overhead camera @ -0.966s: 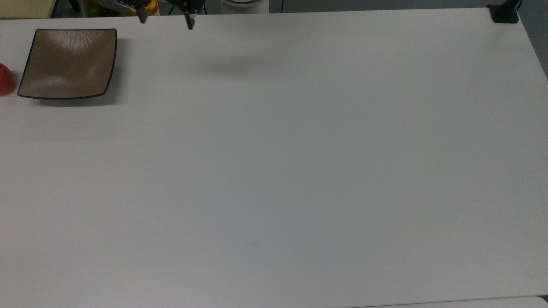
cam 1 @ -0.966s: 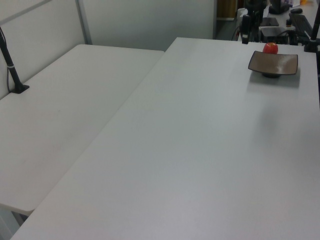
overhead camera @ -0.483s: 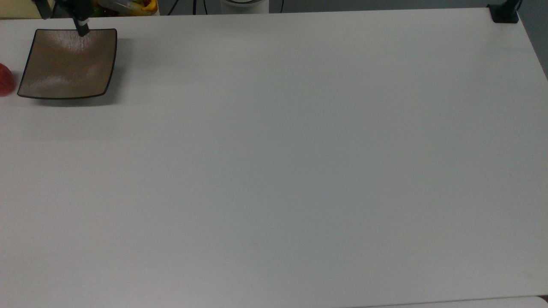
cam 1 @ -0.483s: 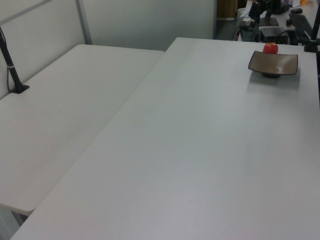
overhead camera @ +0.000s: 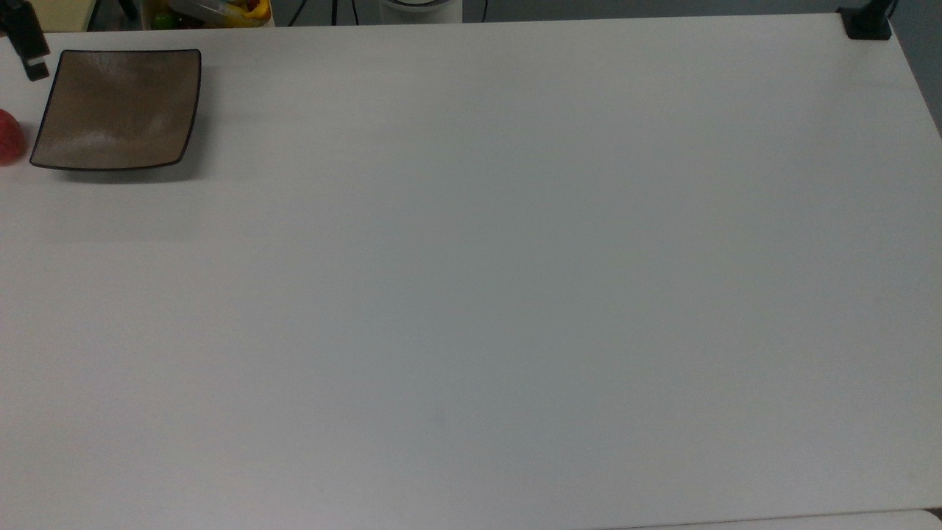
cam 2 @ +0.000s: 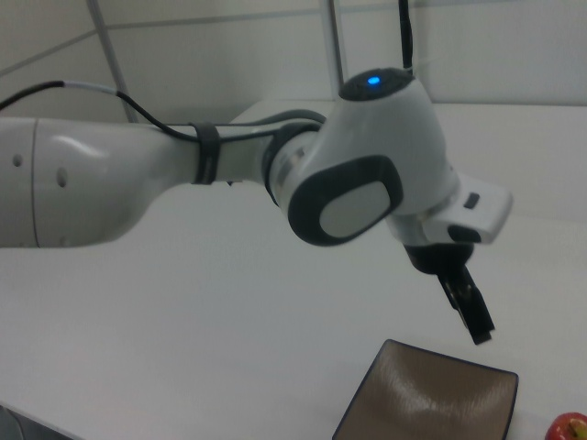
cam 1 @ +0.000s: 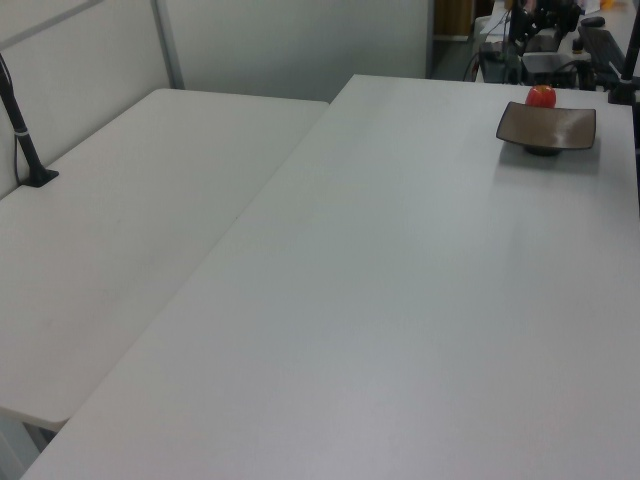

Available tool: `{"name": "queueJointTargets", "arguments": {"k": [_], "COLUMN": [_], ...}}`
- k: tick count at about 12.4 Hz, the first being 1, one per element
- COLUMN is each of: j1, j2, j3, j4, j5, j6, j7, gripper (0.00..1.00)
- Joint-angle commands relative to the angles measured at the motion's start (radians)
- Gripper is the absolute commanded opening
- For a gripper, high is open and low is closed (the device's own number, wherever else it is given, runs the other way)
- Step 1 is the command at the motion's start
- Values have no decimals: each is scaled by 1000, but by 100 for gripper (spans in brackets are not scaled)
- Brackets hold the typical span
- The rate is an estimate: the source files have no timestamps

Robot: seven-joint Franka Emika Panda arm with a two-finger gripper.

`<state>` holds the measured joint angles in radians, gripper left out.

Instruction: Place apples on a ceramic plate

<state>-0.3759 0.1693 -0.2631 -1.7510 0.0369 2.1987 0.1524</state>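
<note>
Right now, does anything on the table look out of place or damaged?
Nothing stands out. The ceramic plate sits flat and bare, undamaged. The apple rests on the table just off the plate at the top view's left, intact. The pincer hangs above the plate's edge.

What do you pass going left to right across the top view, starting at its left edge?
Small red apple → black pincer → square glossy brown plate → bare white table → black clamp base at the far corner.

The small round red apple (cam 2: 570, 428) shows faint yellow speckles; the square glossy brown-taupe plate (overhead camera: 116, 109) has a thin dark rim; the table (overhead camera: 515, 258) is plain white.
</note>
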Motion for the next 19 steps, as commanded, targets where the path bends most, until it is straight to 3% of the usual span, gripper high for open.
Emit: {"name": "queueJointTargets", "arguments": {"k": [1, 4, 8, 12, 19], "j1": [-52, -84, -130, -144, -138], "j2": [103, 167, 251, 311, 378], "j3": [-2, -10, -11, -11, -11], "j4": [19, 21, 39, 42, 85], "j5": [15, 14, 14, 14, 1], "j6": [158, 254, 317, 397, 404], "j7": [247, 419, 426, 424, 421], "gripper": [100, 100, 100, 100, 100]}}
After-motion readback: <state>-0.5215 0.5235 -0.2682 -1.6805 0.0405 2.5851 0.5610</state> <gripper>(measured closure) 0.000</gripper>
